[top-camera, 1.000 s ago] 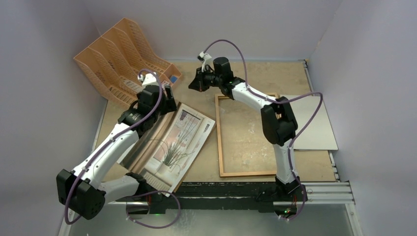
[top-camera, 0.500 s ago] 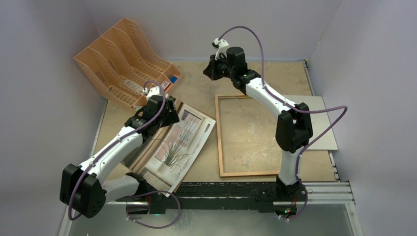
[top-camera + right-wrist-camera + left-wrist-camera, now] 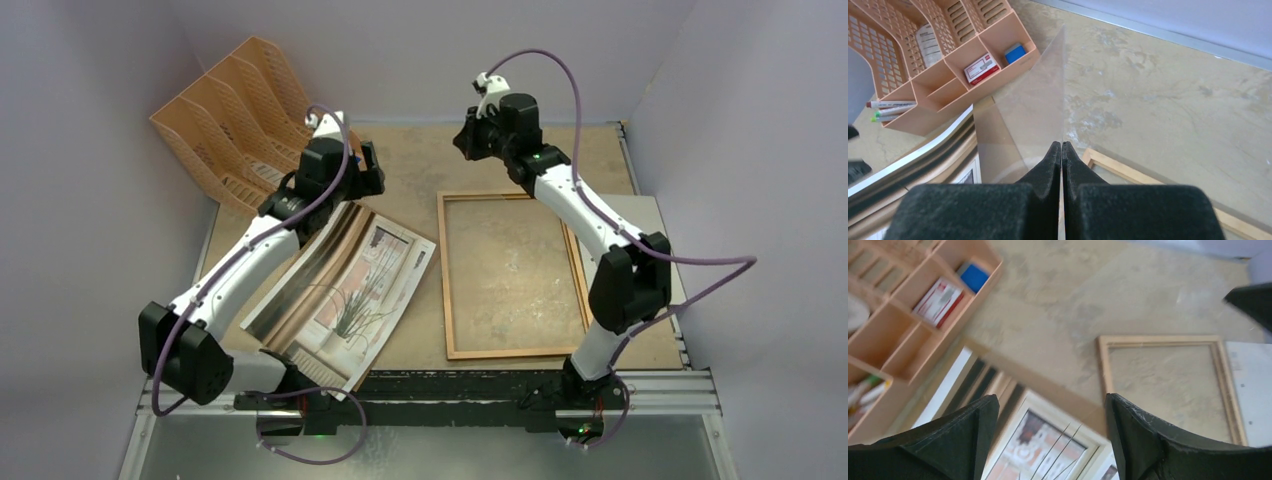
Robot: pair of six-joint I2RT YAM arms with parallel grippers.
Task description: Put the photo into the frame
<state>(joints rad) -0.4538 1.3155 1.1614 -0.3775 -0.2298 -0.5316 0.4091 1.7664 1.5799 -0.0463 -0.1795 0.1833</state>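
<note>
The tabletop (image 3: 420, 170) carries both of the task's things side by side. The frame (image 3: 446, 280) lies flat in the centre-right of the overhead picture. Its long sides run straight up and down, and bare tabletop shows through its opening.

The photo (image 3: 365, 290) lies picture side up to the left of the frame, in the lower-left centre. Its long axis is skewed, running from upper right down to lower left. Its right corner comes just beside the frame's left rail, and I cannot tell whether they touch. My judgement is that the coming move turns on this skew: the photo must swing until its long sides match the frame's, then shift right into the opening.

A clear sheet (image 3: 1038, 100) rises from the right gripper (image 3: 1062, 145), whose fingers are pressed together on the sheet's edge. That gripper is raised at the upper centre, above the frame's top rail and well apart from the photo.

The left gripper (image 3: 1050, 400) is spread wide and holds nothing. It hangs over the photo's upper end, near the file rack (image 3: 240, 110), with the print running away from it towards the lower left. The left arm is clearly the nearer to the photo, and it is free.
</note>
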